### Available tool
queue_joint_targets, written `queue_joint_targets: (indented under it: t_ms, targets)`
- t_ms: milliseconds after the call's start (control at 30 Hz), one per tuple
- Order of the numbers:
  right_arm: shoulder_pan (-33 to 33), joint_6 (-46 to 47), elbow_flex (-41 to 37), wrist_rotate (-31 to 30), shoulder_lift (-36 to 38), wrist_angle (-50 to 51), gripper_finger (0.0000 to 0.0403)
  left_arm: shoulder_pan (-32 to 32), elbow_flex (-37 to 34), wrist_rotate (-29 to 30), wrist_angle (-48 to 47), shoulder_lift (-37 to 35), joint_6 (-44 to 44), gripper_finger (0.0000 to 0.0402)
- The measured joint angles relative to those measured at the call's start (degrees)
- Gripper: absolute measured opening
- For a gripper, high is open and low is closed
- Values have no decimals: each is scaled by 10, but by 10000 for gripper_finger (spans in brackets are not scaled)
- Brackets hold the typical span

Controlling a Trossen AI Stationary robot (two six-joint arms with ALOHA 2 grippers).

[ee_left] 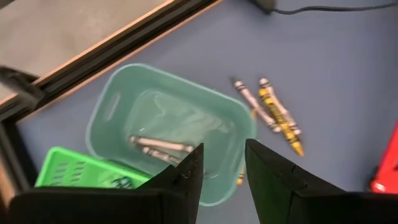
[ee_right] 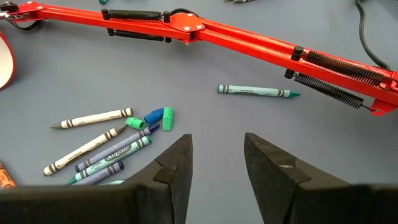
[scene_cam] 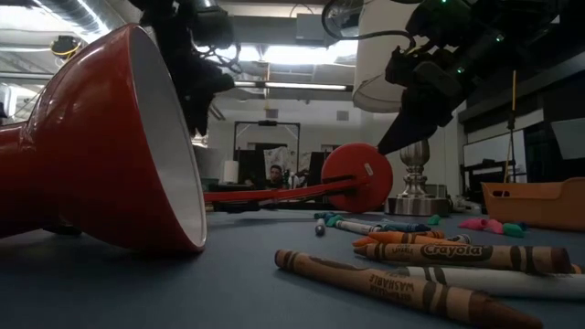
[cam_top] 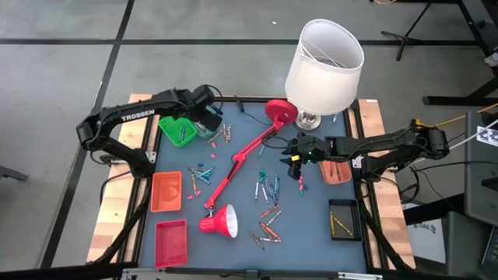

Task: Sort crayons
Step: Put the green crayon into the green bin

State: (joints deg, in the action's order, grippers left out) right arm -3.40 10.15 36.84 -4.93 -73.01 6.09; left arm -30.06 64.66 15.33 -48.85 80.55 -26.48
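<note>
Crayons lie scattered across your table's middle, seen from above, around the red lamp arm. Your left wrist camera has the left gripper over a teal bin holding crayons, fingers apart and empty. Your right wrist camera shows the right gripper parted, empty, above loose crayons.

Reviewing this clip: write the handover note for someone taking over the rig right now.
Left gripper: open, empty, above the teal bin, which holds grey crayons.
Right gripper: open, empty, over the mat beside a blue-green crayon cluster.
Done: some crayons lie in the green bin and black bin.
Left: many loose crayons around the red lamp arm.
</note>
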Motion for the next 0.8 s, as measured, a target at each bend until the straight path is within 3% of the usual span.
queue_joint_targets:
  t_ms: [400,800]
  targets:
    - [0,0,0,-10,0,-4,143,81,0,0,55,12,-34,102]
    - [0,26,0,-50,0,-48,143,138,0,-43,182,94,-30,102]
